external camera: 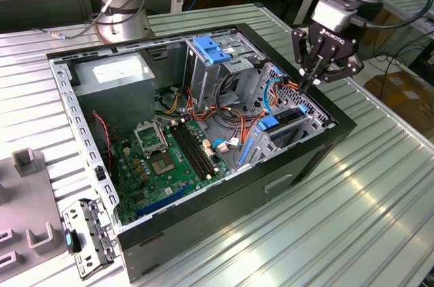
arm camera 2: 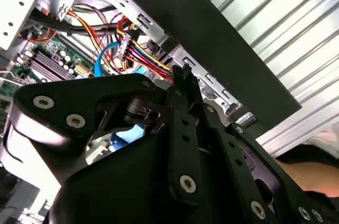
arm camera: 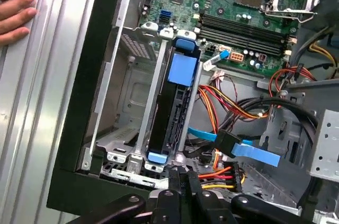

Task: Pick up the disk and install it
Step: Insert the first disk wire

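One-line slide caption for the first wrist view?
Disk seated upright in the case's drive cage, gripper just above its end.

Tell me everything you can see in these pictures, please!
computer case: one, black, lying open on the ribbed metal table.
disk: one, dark with blue carrier, standing in a metal bay at the case's edge, just below the claw.
green circuit board: one, on the case floor.
power supply: one, grey, in the case corner at the exterior view's left.
cables: a bundle, red, yellow, orange, black and blue, beside the disk bay.
perforated bracket: one, grey with a small blue tab, on the table outside the case.
person's hand: one, resting on the table by the case.
claw: one, black, fingers together, holding nothing, over the disk bay.
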Tool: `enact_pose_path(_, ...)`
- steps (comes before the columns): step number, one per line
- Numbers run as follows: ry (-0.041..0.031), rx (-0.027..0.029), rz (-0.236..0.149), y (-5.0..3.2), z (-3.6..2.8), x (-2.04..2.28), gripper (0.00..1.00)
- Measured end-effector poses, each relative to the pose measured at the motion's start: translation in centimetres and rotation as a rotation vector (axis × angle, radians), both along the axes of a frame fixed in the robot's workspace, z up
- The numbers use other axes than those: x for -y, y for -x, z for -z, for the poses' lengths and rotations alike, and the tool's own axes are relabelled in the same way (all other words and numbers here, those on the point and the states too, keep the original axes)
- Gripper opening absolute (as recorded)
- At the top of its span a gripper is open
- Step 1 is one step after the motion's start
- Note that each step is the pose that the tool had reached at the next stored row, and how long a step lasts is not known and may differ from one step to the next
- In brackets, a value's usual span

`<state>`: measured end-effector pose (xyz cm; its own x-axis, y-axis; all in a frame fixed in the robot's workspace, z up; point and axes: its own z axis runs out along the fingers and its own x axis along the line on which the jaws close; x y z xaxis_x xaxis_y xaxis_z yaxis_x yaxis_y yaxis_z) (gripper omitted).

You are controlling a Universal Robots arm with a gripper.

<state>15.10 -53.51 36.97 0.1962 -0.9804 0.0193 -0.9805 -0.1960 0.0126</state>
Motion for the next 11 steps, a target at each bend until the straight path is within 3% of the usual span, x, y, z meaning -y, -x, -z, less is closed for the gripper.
enact_pose_path(4, 0.0, 0.0, 0.1, 0.0, 0.04, 0.0, 0.17)
enact_pose_path(11, -0.0009, -0.0001, 0.155, 0.98, 0.3, -0.02, 0.17)
